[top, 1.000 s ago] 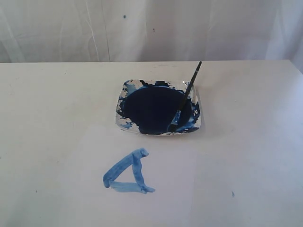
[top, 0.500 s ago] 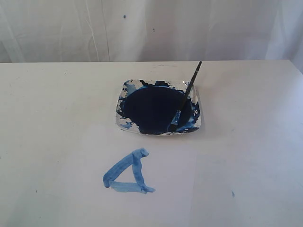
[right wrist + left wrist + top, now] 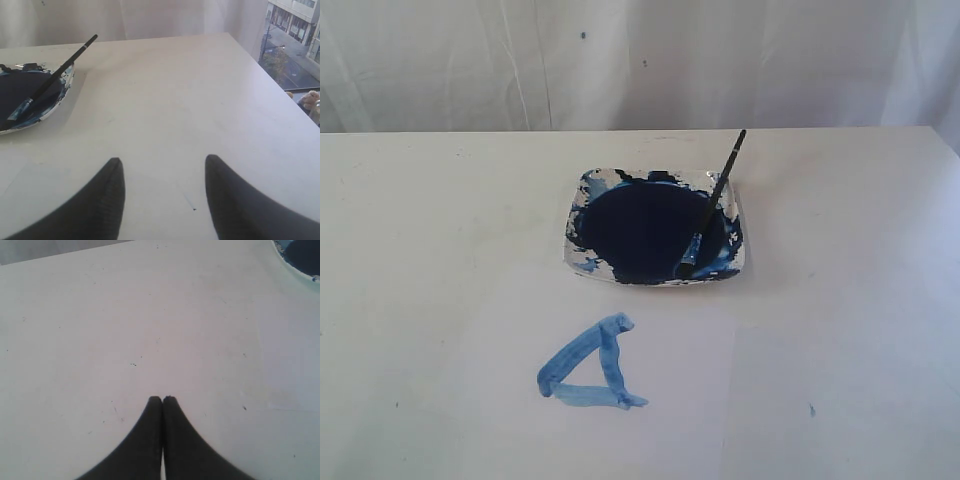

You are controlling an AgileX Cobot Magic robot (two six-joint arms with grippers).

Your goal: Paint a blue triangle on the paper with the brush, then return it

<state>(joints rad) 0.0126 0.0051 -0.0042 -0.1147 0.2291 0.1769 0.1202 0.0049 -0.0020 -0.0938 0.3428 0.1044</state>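
At your left wrist, the left gripper [image 3: 162, 399] had its jaws pressed tight together, gripping nothing, above the white table [image 3: 100, 340]. One corner of the dish [image 3: 295, 267] just showed in that view. The right gripper [image 3: 164, 159] had its jaws standing wide apart and empty, also above bare tabletop. From that wrist you could see the brush [image 3: 52, 77] well apart from the jaws, lying in the dish [image 3: 62, 92].

Seen from the exterior camera, the brush [image 3: 712, 205] lay slanted across the dish [image 3: 576, 215]. Its blue-stained tip sat down in the paint near the dish's 5 o'clock corner. Its black handle leaned over the rim and pointed out toward 1 o'clock. The dark-blue paint [image 3: 645, 225] filled most of the dish (the rim was smeared and patchy).

At roughly 7 o'clock from the dish lay the paper [image 3: 680, 380], barely brighter than the table [image 3: 860, 300]. The blue triangle [image 3: 612, 365] was painted on the paper in thick, uneven light-blue strokes. Its apex pointed to 12 o'clock, toward the dish, and all three sides met.
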